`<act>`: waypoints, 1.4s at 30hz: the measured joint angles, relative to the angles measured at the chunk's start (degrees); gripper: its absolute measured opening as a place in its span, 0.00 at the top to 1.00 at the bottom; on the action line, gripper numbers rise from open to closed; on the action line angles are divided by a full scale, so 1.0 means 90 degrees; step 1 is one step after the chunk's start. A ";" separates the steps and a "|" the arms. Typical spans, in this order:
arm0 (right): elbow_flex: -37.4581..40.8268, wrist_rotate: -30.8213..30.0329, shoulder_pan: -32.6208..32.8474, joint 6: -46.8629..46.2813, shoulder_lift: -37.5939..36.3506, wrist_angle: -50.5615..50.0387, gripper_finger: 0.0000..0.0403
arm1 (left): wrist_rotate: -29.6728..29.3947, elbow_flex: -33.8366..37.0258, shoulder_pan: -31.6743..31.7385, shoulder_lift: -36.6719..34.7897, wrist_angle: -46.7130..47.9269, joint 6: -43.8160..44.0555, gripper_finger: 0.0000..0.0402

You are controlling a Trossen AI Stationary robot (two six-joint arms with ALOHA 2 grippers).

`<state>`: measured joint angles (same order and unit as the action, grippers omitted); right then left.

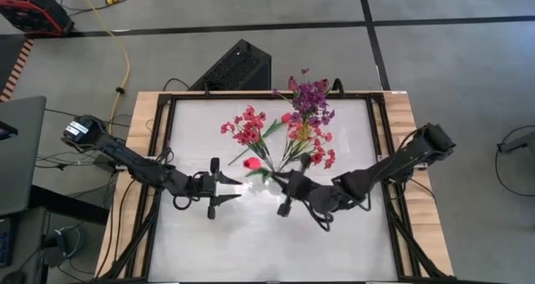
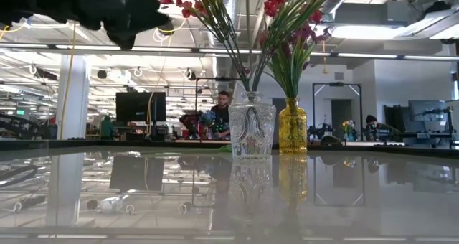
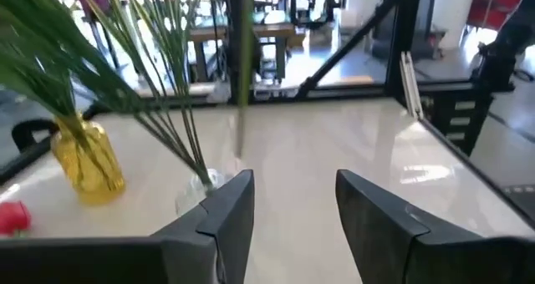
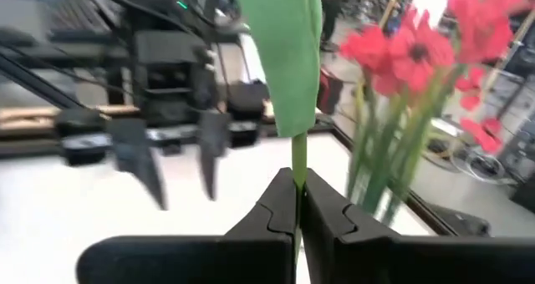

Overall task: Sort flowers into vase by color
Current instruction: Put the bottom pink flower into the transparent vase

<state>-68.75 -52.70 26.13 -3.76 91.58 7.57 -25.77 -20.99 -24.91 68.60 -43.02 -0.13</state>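
Observation:
A clear glass vase (image 2: pixel 252 131) holds red flowers (image 1: pixel 245 127). Beside it a yellow vase (image 2: pixel 292 126) holds purple flowers (image 1: pixel 311 96) and some red ones. Both stand on the table's far half. My right gripper (image 1: pixel 274 180) is above the table's middle, shut on a red tulip (image 1: pixel 250 162) whose bud points toward the far left. My left gripper (image 1: pixel 236 189) faces it from the left, level and open, with nothing between its fingers (image 3: pixel 226 213). My right gripper pinches the tulip's thin green stalk (image 4: pixel 298 169) between its two fingers, just below a broad leaf (image 4: pixel 282 58). The fingers come level from the table's right and lie across the stalk. The flower is lifted clear of the table, its bud (image 1: pixel 250 162) tilted toward the clear vase.
Black rails (image 1: pixel 378 150) frame the white table top. A black box (image 1: pixel 236 65) sits on the floor beyond the far edge. The near half of the table (image 1: pixel 267 242) is bare. People sit at desks in the room behind.

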 joint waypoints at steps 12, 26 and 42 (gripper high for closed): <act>0.0001 -0.0109 -0.0435 -0.0590 0.0115 -0.0722 0.92 | -0.0001 0.0000 0.0000 0.0002 0.0400 0.0262 0.62; 0.0002 -0.0331 -0.0403 -0.0917 0.0167 -0.0699 0.92 | -0.0006 0.0000 0.0000 0.0005 0.0532 0.0190 0.62; 0.0002 -0.0516 -0.0335 -0.0939 0.0171 -0.0573 0.92 | -0.0016 0.0000 0.0000 0.0005 0.0559 0.0236 0.62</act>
<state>-68.73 -57.35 23.11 -12.22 93.12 2.42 -25.91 -20.99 -24.91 68.64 -37.99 1.99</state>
